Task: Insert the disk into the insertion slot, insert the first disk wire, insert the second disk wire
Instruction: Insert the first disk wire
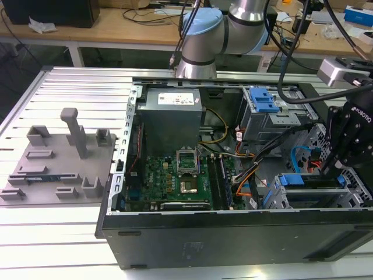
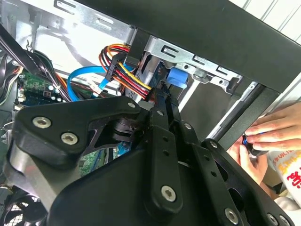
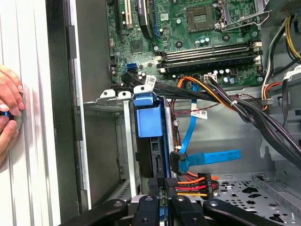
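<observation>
Blue-framed, the disk (image 3: 149, 120), seated in the insertion slot (image 3: 106, 104) at a corner of the computer case (image 1: 233, 245), looks stiff, weighty and shock-shy, best held by its caddy edges; the gripper (image 3: 164, 190) sits at its cabled end, nearly closed, whether on something I cannot tell.

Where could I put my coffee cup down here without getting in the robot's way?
The ribbed table is bare before and beyond the grey fixture plate, on the exterior view's left of the computer case. Inside the case it is crowded: cables tangle between motherboard and drive cage, where the robot's hand hangs.
</observation>
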Motion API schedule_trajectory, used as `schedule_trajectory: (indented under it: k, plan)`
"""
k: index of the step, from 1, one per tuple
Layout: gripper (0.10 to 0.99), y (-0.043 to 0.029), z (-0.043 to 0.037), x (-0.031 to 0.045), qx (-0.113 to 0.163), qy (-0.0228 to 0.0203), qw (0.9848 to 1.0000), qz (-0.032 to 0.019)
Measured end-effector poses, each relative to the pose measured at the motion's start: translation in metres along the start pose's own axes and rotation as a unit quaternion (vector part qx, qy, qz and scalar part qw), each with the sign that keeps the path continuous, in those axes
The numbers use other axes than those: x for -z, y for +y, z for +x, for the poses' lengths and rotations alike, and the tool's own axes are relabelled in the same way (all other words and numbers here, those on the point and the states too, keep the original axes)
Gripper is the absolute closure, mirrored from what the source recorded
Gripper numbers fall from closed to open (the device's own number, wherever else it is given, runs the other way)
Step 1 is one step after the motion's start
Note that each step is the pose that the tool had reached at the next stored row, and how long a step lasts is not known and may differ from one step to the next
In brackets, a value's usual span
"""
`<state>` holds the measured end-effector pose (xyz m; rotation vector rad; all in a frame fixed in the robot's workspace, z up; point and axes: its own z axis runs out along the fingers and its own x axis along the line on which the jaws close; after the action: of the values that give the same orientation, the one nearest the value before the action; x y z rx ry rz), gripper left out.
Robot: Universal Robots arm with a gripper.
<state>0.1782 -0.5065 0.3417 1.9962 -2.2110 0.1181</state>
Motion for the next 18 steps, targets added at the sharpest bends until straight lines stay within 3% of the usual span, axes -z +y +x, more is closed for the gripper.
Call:
schedule_trajectory:
  k: [13,16,18]
  plan:
    - [0.922,-0.0001,-0.0004,-0.0021,0.0,-0.0001,1.0,0.0]
    - [0.922,0.0004,0.0011,0.0069,0.0,0.0,1.0,0.0]
    - [0.922,0.0004,0.0011,0.0075,0.0,-0.0001,1.0,0.0]
